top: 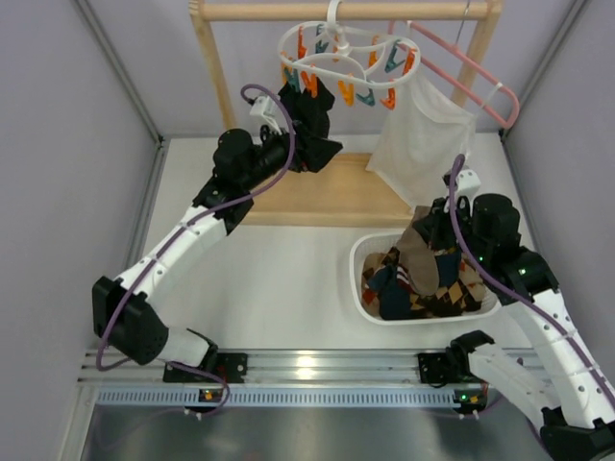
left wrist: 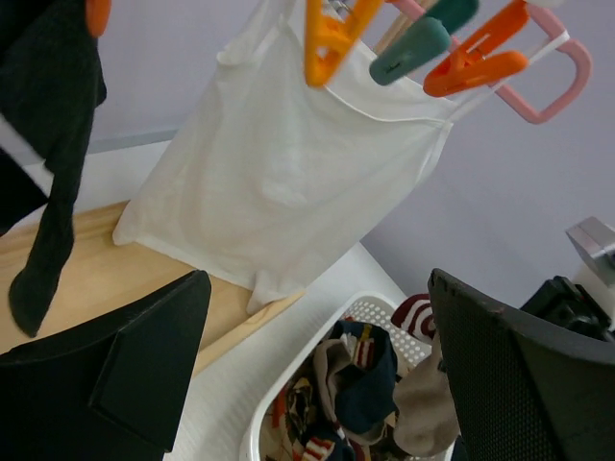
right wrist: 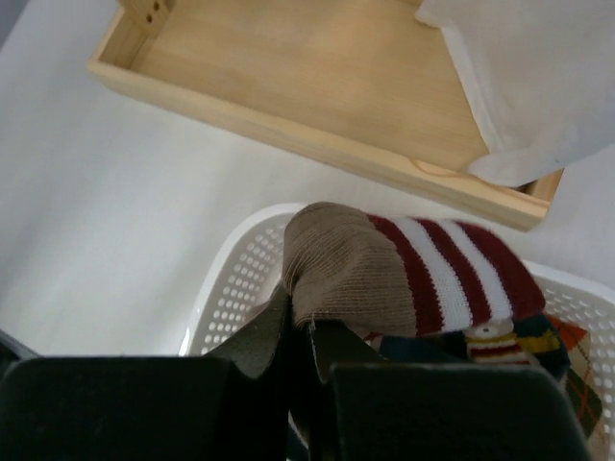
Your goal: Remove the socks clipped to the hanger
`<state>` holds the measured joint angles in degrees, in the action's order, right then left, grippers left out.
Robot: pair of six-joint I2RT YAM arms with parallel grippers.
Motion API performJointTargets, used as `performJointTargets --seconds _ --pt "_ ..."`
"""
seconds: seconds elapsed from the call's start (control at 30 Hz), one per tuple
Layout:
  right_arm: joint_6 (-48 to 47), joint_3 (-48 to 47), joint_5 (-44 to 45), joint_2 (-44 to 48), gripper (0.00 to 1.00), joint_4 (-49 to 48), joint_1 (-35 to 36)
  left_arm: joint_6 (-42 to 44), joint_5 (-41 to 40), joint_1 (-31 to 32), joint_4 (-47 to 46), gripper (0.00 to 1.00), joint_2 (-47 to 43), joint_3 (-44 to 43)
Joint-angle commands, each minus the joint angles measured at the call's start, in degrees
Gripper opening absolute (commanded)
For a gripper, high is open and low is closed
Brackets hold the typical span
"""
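The white ring hanger (top: 338, 45) hangs from the wooden rail with orange and teal clips (top: 365, 96) dangling. One black sock (left wrist: 50, 144) is still clipped to it by an orange clip (left wrist: 97, 13). It hangs close to my left gripper (left wrist: 322, 370), which is open wide and empty, raised beside the hanger (top: 315, 130). My right gripper (right wrist: 303, 327) is shut on a brown sock with a red-and-white striped cuff (right wrist: 384, 274), held over the white basket (right wrist: 226, 279). In the top view the right gripper (top: 430, 230) is above the basket's back rim.
The basket (top: 357, 264) holds several socks, some argyle. A white mesh bag (top: 418, 139) and a pink wire hanger (top: 476, 72) hang at the right of the rail. A wooden tray (top: 332, 197) lies under the rack.
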<state>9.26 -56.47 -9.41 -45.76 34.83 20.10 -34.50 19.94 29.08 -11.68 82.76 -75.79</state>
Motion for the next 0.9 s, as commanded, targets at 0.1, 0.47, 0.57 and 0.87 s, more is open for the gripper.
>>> performJointTargets --seconds 0.1,0.47,0.57,0.87 --pt "13.49 16.35 8.43 8.93 0.00 -13.28 -0.59 1.01 -9.21 0.01 3.41 0.98 -13.67 12.14" --pt "35.91 44.06 15.64 13.69 0.00 -32.80 -0.67 4.18 -17.83 -0.08 20.19 0.98 -31.95 22.44" --pt "38.11 45.83 16.53 12.19 0.00 -33.68 -0.59 5.40 -20.46 0.01 26.96 0.98 -34.76 21.47" --pt "35.13 36.45 19.43 19.81 0.47 -21.05 -0.67 9.45 -28.21 -0.08 42.43 0.98 -41.27 18.05"
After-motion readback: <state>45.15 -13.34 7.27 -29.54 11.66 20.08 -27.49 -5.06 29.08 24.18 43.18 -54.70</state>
